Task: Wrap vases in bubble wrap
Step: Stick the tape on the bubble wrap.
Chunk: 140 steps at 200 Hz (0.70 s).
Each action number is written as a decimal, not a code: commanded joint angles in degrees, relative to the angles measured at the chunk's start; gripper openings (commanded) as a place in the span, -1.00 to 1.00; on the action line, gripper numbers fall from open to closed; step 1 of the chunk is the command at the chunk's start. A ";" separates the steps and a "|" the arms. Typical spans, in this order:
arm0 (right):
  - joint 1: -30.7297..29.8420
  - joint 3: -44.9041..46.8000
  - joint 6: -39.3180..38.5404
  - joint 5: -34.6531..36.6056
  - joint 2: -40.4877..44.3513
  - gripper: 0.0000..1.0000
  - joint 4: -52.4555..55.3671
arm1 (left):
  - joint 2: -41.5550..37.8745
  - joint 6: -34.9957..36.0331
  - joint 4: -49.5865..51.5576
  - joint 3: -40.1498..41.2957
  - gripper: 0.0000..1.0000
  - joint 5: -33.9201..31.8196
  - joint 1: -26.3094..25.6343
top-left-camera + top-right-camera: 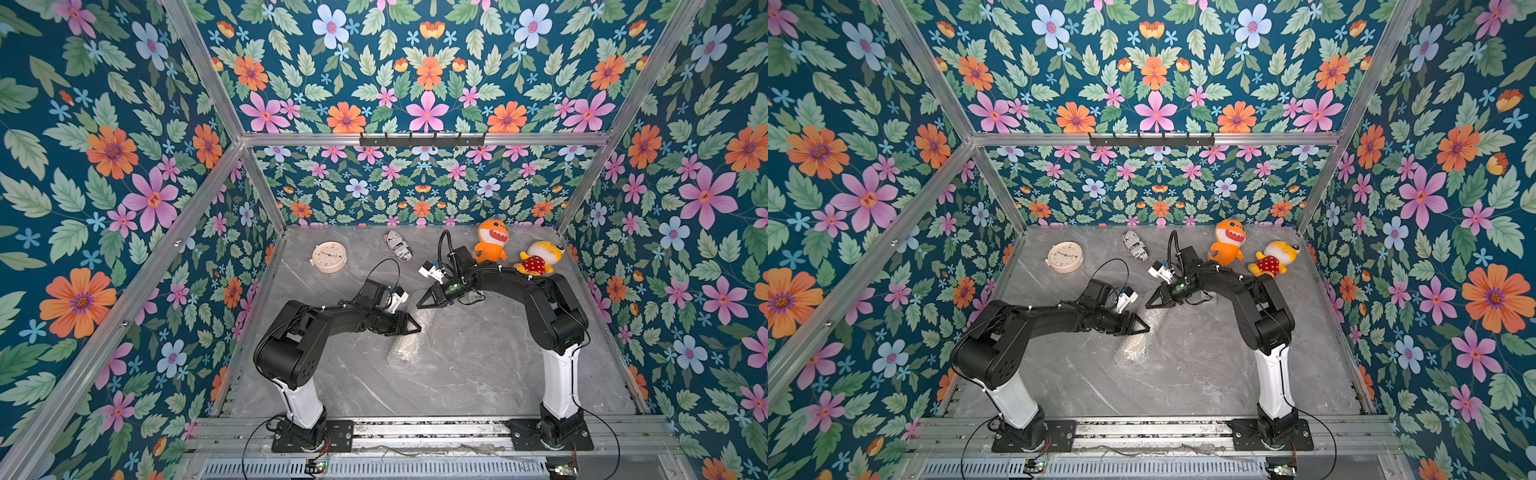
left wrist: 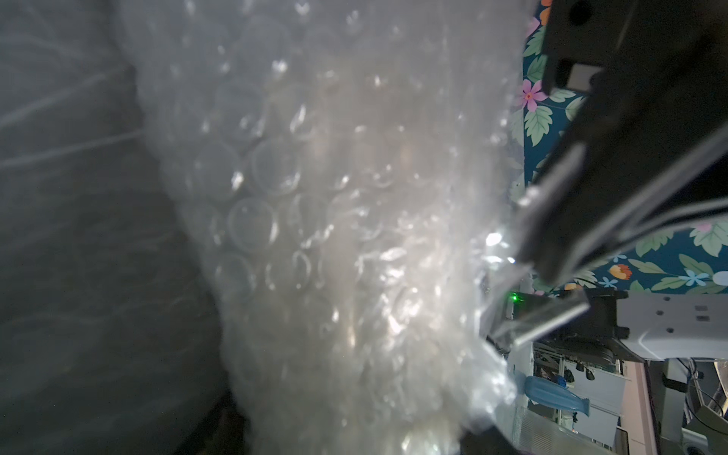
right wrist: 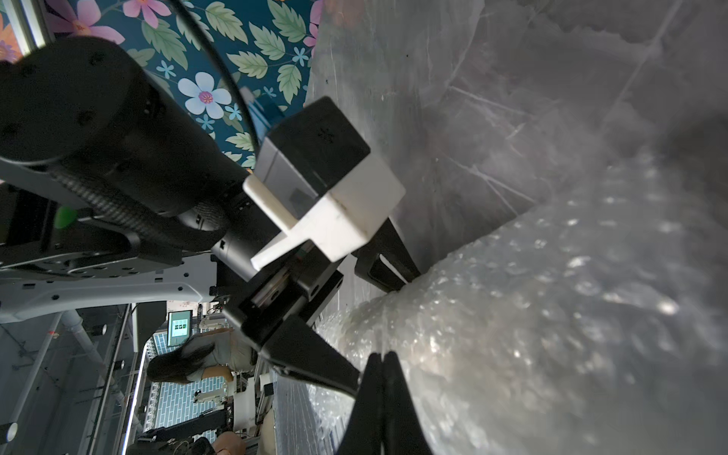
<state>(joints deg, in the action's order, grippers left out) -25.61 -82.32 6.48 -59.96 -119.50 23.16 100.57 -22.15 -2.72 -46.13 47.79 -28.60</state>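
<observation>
Two plush toys (image 1: 492, 245) (image 1: 540, 258), one clock (image 1: 329, 257), one cylinder (image 1: 398, 245), one bubble wrap (image 1: 409, 349).

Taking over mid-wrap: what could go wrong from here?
1. The left hand clasps the rolled wrap; letting go may let its loose edge spring open.
2. The right hand, shut, sits close to the roll's far end; a sideways move could nudge it and unroll it.

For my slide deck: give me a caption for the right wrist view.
Left gripper clasps the middle of the rolled bubble wrap while the shut right gripper sits close by.
</observation>
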 commanded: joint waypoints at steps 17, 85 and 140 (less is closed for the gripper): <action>-0.19 -0.82 -2.57 1.07 -1.55 -1.00 1.02 | 0.30 0.66 2.07 -0.39 -0.37 0.45 -0.40; -2.40 -0.63 -6.07 7.85 -2.17 -1.00 3.71 | 0.25 0.66 2.63 -0.77 -0.38 0.23 -0.67; -4.81 1.82 -8.68 20.48 -0.64 -0.85 5.67 | -0.38 0.44 2.98 -0.73 -0.37 -0.43 -0.76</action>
<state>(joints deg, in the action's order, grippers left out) -30.04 -82.56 0.64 -51.90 -120.55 23.62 100.49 -22.17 -1.32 -46.74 47.24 -29.23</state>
